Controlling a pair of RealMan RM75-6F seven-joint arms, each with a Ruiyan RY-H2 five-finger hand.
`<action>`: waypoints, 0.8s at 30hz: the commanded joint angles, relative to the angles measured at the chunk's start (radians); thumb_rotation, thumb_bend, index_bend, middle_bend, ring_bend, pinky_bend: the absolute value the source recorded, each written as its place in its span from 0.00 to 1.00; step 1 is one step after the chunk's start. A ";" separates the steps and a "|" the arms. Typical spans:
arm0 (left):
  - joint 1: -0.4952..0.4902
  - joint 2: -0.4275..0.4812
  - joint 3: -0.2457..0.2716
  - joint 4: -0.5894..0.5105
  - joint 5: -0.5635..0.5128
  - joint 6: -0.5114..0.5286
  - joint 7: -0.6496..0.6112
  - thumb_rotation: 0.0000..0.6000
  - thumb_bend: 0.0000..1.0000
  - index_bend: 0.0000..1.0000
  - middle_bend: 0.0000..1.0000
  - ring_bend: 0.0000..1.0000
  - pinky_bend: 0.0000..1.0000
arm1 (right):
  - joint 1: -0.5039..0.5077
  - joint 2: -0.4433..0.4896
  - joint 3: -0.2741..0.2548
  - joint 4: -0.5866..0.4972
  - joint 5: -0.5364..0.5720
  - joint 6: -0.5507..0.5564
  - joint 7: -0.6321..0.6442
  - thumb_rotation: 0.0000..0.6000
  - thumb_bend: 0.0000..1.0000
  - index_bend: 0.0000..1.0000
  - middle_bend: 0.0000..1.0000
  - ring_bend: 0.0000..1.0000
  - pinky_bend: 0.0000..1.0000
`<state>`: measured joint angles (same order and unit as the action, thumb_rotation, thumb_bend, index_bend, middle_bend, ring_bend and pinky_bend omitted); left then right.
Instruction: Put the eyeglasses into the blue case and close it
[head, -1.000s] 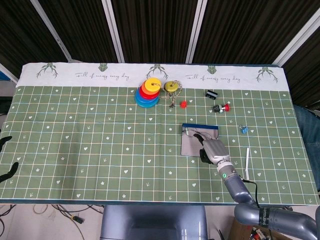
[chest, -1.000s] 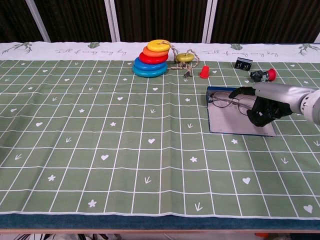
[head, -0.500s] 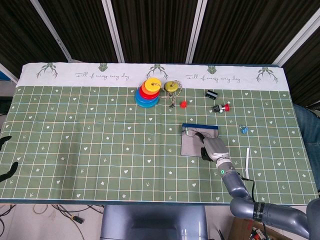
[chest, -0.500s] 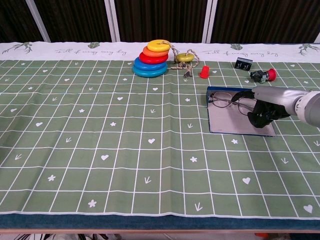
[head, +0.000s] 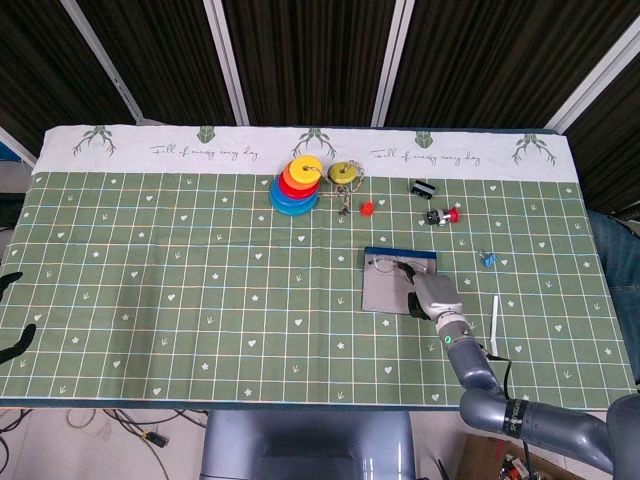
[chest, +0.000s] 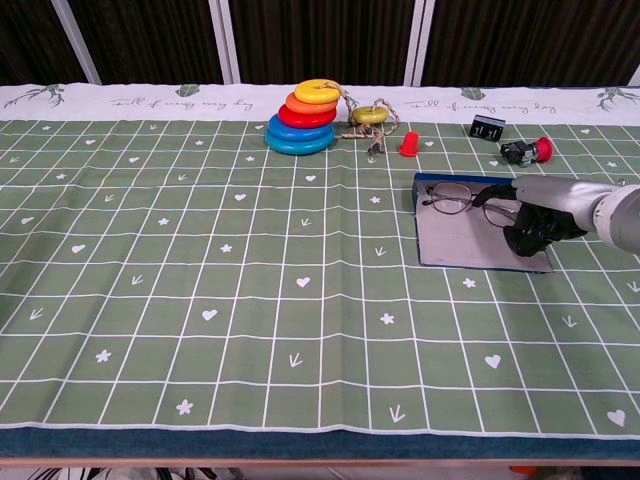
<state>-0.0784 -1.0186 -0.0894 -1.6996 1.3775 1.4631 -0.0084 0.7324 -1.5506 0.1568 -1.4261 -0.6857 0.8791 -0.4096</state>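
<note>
The blue case (chest: 460, 242) (head: 384, 296) lies open and flat on the green mat, grey lining up. The thin-framed eyeglasses (chest: 452, 198) (head: 386, 265) lie across its far end, by the blue edge. My right hand (chest: 535, 222) (head: 433, 296) rests on the case's right side, fingers curled in, one finger reaching to the right lens; it seems to hold the glasses' right end. Of my left hand (head: 12, 342), only dark fingertips show, spread at the mat's left edge in the head view, holding nothing.
A stack of coloured rings (chest: 303, 118) and a yellow disc on a string (chest: 372, 114) stand at the back. A red cone (chest: 407, 145), a black clip (chest: 487, 127) and a red-capped part (chest: 530, 150) lie behind the case. A blue clip (head: 488, 259) and a white stick (head: 494, 318) lie to its right.
My right hand has slid a little to the right over the case. The eyeglasses have shifted with it, right and toward the case's far edge.
</note>
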 joint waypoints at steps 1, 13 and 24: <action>0.000 0.000 0.000 0.000 0.000 0.000 0.000 1.00 0.31 0.17 0.01 0.00 0.00 | 0.002 -0.002 0.005 0.006 0.004 0.001 0.004 1.00 0.78 0.13 0.85 0.95 0.97; 0.001 0.001 0.000 -0.002 -0.001 0.001 0.000 1.00 0.31 0.17 0.01 0.00 0.00 | 0.024 -0.012 0.023 0.043 0.042 -0.003 -0.013 1.00 0.79 0.12 0.85 0.95 0.97; 0.003 0.001 -0.003 -0.006 -0.011 0.000 0.001 1.00 0.31 0.17 0.01 0.00 0.00 | 0.023 0.003 0.024 -0.001 0.056 0.020 -0.027 1.00 0.79 0.07 0.85 0.94 0.97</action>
<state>-0.0758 -1.0172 -0.0925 -1.7055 1.3663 1.4635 -0.0071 0.7589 -1.5574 0.1824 -1.4116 -0.6273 0.8955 -0.4368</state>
